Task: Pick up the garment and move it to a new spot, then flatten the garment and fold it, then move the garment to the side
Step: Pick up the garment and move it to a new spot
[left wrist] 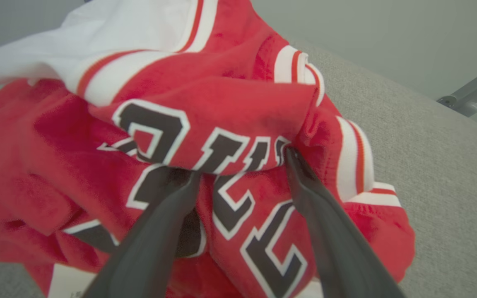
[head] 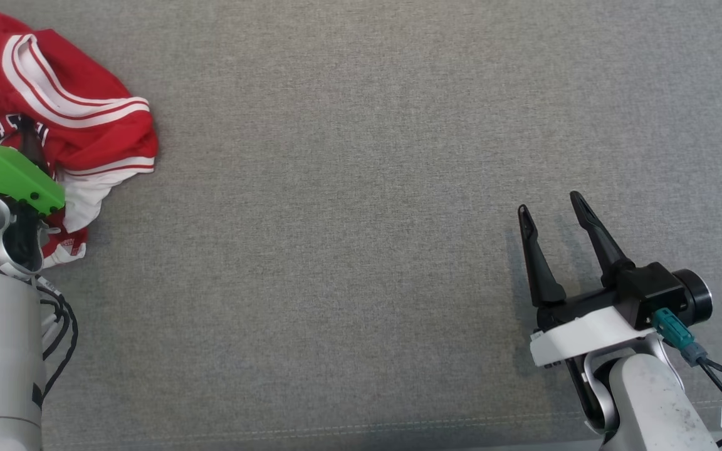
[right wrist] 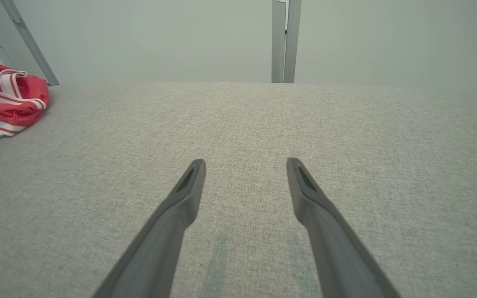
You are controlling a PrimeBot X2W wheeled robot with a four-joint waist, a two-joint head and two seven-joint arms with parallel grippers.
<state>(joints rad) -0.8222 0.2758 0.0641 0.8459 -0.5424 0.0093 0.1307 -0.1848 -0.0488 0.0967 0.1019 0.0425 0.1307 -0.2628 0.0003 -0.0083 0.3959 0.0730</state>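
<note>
The garment, a crumpled red jersey with white trim, lies bunched toward the far left of the grey cloth-covered worktop. The left hand is on it, fingers spread wide and tips pushed under a fold across the black lettering, likely to pinch a thick ridge of cloth; nothing is gripped yet. The right hand, equally wide and empty, hovers over bare worktop near the front right, well apart, probably waiting until flattening needs both
</note>
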